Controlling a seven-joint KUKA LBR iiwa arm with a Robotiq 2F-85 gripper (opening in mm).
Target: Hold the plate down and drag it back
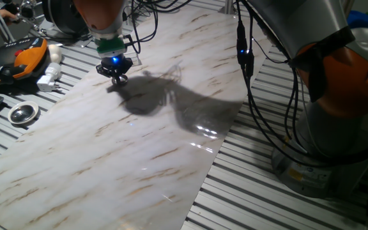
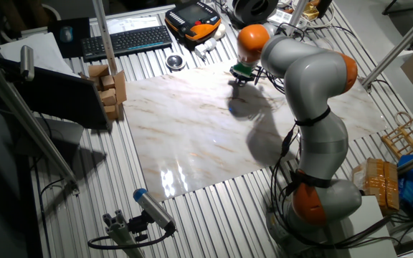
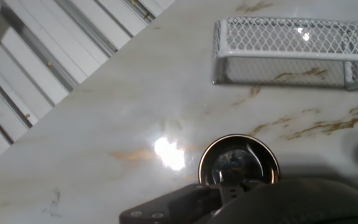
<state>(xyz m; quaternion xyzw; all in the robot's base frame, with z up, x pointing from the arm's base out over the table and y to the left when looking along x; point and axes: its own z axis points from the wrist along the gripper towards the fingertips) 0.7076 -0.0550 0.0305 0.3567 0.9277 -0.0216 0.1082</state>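
The plate (image 3: 248, 157), a small shiny silver disc with a raised rim and dark centre, lies on the marble board directly under my gripper (image 3: 232, 186). The fingers look closed together and their tip rests on the plate's near part, covering its lower edge. In one fixed view the gripper (image 1: 115, 75) stands low over the board's far left part, and the plate is mostly hidden beneath it. In the other fixed view the gripper (image 2: 239, 77) is near the board's far edge.
A white mesh basket (image 3: 291, 50) stands on the board just beyond the plate. A larger round metal dish (image 1: 23, 113) lies off the board on the slatted table (image 1: 267, 198). Only shadow and glare lie mid-board. An orange pendant (image 1: 27, 57) and a keyboard (image 2: 124, 41) lie beyond the board.
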